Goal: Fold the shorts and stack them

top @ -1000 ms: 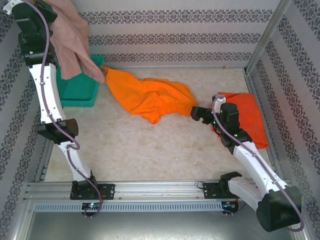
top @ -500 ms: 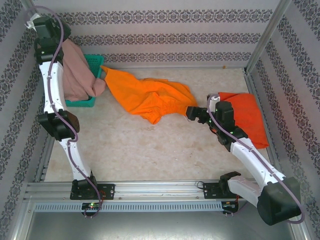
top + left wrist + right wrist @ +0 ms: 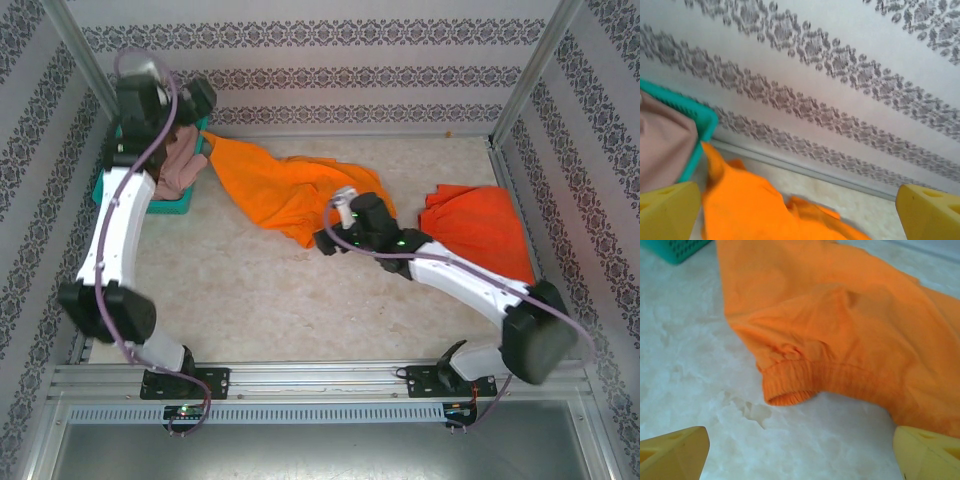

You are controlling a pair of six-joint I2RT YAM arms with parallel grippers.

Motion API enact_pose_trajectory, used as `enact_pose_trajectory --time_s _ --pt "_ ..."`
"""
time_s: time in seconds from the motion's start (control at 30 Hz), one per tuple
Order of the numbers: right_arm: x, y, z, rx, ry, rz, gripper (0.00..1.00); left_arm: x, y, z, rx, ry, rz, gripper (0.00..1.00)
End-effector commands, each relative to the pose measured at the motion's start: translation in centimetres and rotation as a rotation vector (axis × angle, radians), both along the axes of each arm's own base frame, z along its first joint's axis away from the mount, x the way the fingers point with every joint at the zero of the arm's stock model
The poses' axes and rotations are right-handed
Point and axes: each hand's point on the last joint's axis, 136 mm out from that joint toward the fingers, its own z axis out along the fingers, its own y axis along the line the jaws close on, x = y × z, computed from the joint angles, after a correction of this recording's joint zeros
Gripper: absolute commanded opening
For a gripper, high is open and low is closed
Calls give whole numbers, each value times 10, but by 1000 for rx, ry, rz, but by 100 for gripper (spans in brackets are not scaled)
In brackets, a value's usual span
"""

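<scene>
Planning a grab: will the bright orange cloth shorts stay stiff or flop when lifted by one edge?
Probably floppy: the bright orange cloth shorts lie rumpled in soft folds. Pushed, they'd likely bunch, as creases gather near the ribbed hem.

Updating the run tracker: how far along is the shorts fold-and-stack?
Done: nothing stacked; the red-orange shorts lie folded flat at the right. In hand: nothing gripped; the open right gripper hovers by the banded edge of the crumpled bright orange shorts. To do: the pink shorts sit in the teal basket near the open left gripper; folding and stacking remain.
</scene>
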Motion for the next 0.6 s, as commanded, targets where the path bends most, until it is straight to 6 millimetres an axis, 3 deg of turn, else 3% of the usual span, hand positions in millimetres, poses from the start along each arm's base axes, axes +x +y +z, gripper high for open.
enact_pose_trajectory --time_s 0.0,0.1,0.23,0.43,0.57 --pt "10 15 -20 -251 -49 63 93 -14 -30 -42 -152 -16 -87 100" --pt "16 38 -46 -321 -4 116 90 -43 -44 -79 -151 54 -121 100" --pt "26 53 -80 -411 64 134 82 -76 -38 -120 -138 131 -82 100" --pt "38 65 -129 -472 184 130 76 -108 -34 -146 -115 171 -73 100" --pt "50 63 -152 -488 262 90 56 -119 -32 -157 -101 196 -67 100"
